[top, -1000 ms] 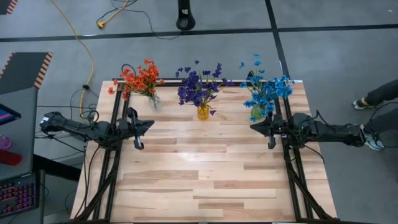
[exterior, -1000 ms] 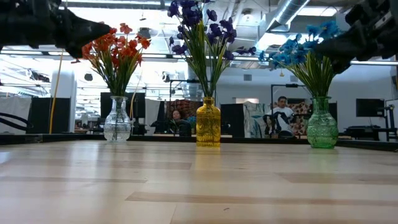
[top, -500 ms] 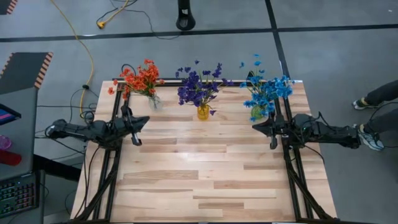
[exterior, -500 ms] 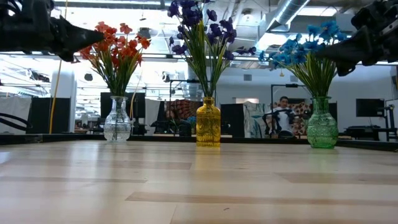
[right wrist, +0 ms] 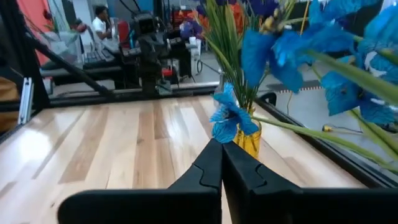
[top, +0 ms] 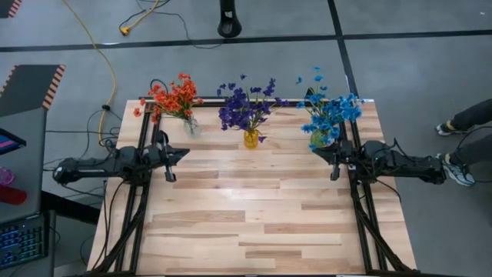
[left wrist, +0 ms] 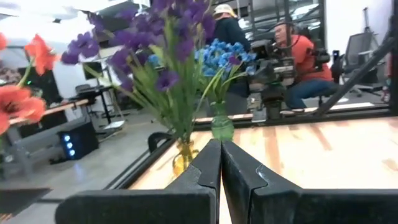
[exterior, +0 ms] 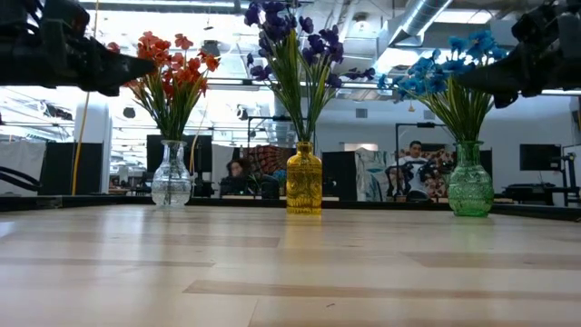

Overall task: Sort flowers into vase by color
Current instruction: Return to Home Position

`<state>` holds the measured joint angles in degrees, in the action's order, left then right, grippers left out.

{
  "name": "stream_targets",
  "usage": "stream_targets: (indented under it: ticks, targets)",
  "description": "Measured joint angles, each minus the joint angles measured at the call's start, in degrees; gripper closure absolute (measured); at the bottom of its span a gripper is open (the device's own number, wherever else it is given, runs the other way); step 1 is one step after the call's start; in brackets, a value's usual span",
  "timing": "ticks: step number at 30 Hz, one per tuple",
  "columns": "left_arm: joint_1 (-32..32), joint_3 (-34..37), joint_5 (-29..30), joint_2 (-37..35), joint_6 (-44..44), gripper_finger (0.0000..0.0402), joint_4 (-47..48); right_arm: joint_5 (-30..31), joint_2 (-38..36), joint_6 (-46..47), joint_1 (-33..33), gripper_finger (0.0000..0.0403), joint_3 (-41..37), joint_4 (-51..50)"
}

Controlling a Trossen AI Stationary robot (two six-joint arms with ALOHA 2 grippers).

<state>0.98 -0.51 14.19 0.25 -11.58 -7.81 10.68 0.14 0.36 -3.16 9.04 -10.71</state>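
Three vases stand in a row at the table's far edge. A clear vase (top: 191, 125) at the far left holds orange-red flowers (top: 173, 96). A yellow vase (top: 251, 139) in the middle holds dark purple flowers (top: 246, 106). A green vase (top: 321, 140) at the far right holds bright blue flowers (top: 329, 111). My left gripper (top: 184, 153) hovers shut and empty at the table's left side, just on the near side of the clear vase, pointing level toward the right. My right gripper (top: 314, 155) hovers shut and empty at the right side, near the green vase, pointing left.
Black frame rails (top: 142, 208) run along both sides of the table. The bare wooden top (top: 254, 215) stretches across the middle and near half. People sit in the room beyond the far edge (exterior: 413, 168). A person's legs (top: 465, 119) show off the table's right side.
My left arm has swung straighter over the left rail. Its gripper has sunk a little and tipped to level, still shut. The flowers and vases have stayed in place.
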Motion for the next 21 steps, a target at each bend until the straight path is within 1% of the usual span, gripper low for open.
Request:
stream_targets:
  ticks: [3,6,8,14,18,21]
  targets:
    - [3.6,0.0,-2.3,0.0,1.5,0.0401,0.9,0.0,0.0,0.0,0.0,0.0372,-3.4,5.8]
    - [6.6,0.0,-6.2,0.0,3.1,0.0401,1.1,-0.1,0.1,-0.2,0.0,0.0377,-7.3,11.7]
    - [8.2,0.0,-8.5,0.0,3.0,0.0401,1.1,0.0,0.0,-0.4,0.0,0.0378,-8.5,14.4]
    - [12.6,0.1,-11.3,0.0,1.8,0.0401,2.0,0.0,0.1,-2.1,0.0,0.037,-8.6,14.4]
    - [15.0,0.1,-13.5,0.0,5.3,0.0401,6.4,-0.1,0.2,-3.3,0.0,0.0373,-8.6,14.0]
    - [16.1,0.1,-13.5,0.1,5.6,0.0401,6.4,-0.2,0.2,-3.4,0.0,0.0375,-8.6,13.9]
